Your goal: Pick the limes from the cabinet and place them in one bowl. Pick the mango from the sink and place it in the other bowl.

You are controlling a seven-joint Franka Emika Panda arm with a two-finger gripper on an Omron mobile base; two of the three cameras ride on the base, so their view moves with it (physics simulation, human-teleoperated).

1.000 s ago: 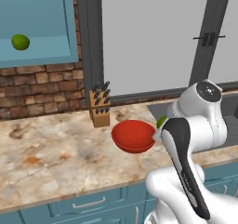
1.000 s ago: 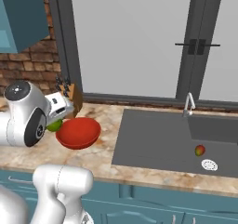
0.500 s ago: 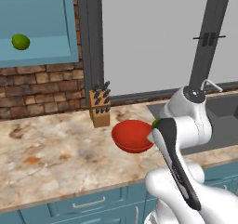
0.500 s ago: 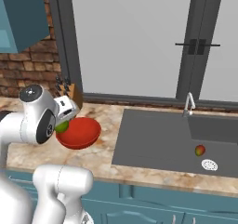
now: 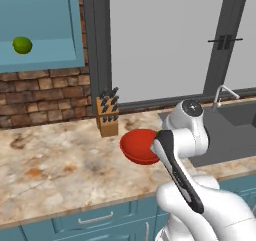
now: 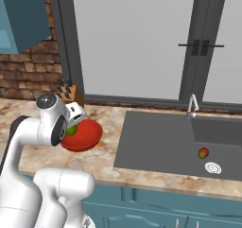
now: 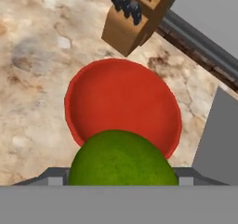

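The big grey sink [image 6: 160,142] sits on the right, with the little red-orange mango [image 6: 203,153] lying in it near the round drain. Up on the far left, the cabinet [image 5: 37,30] holds one lime [image 5: 22,45] on its shelf. The red bowl [image 7: 122,107] rests on the counter, just in front of the knife block [image 5: 107,116]. The gripper [image 6: 74,126] is clamped on the other lime [image 7: 122,159] — and it hangs over the near edge of the bowl. The bowl lies just below and a bit farther on, so I think the hand needs to go forward a little — then let go.
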